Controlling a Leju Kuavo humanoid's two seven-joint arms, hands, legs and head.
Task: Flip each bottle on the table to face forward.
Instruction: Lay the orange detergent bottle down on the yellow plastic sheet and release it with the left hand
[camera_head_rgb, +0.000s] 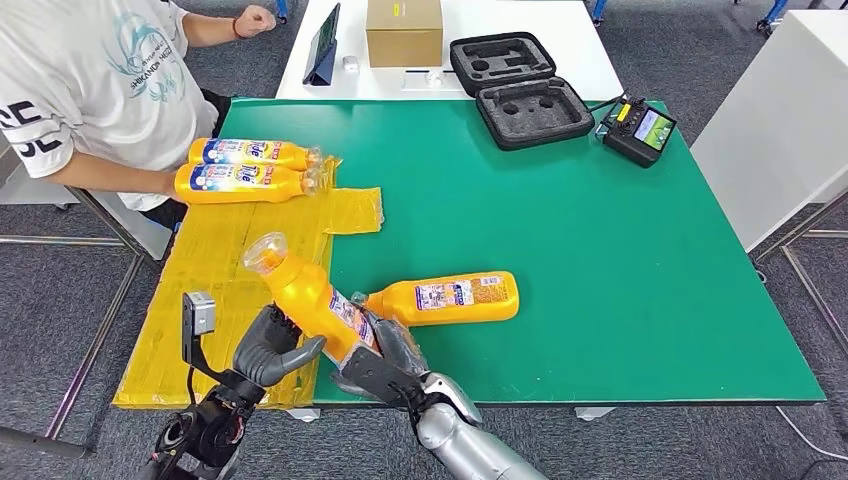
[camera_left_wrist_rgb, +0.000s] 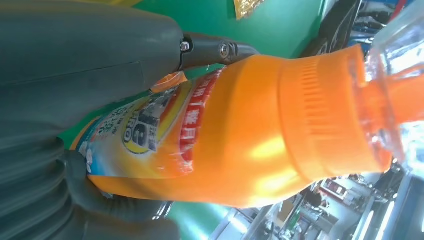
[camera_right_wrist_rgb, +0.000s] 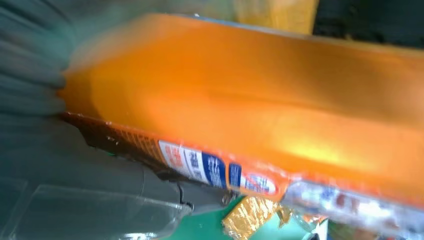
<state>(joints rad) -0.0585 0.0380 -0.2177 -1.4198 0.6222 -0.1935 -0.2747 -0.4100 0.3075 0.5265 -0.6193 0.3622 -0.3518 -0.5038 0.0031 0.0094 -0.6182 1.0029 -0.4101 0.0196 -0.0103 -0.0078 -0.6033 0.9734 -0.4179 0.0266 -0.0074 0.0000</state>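
Observation:
An orange bottle (camera_head_rgb: 305, 292) with a clear cap is lifted and tilted over the table's near edge, cap up and to the left. My left hand (camera_head_rgb: 272, 345) grips its lower body from the left, and my right hand (camera_head_rgb: 385, 352) holds its base from the right. Up close, the left wrist view has the bottle (camera_left_wrist_rgb: 240, 135) with its label, and the right wrist view has its orange side (camera_right_wrist_rgb: 260, 110), blurred. A second orange bottle (camera_head_rgb: 445, 298) lies on the green mat, label up. Two more bottles (camera_head_rgb: 245, 168) lie side by side on the yellow sheet, far left.
A person (camera_head_rgb: 95, 80) in a white shirt sits at the far left, one arm by the two bottles. On the table are a yellow sheet (camera_head_rgb: 215, 290), a black foam case (camera_head_rgb: 520, 88) and a controller (camera_head_rgb: 640, 130); a cardboard box (camera_head_rgb: 403, 30) and a tablet (camera_head_rgb: 325, 45) are on the white table behind.

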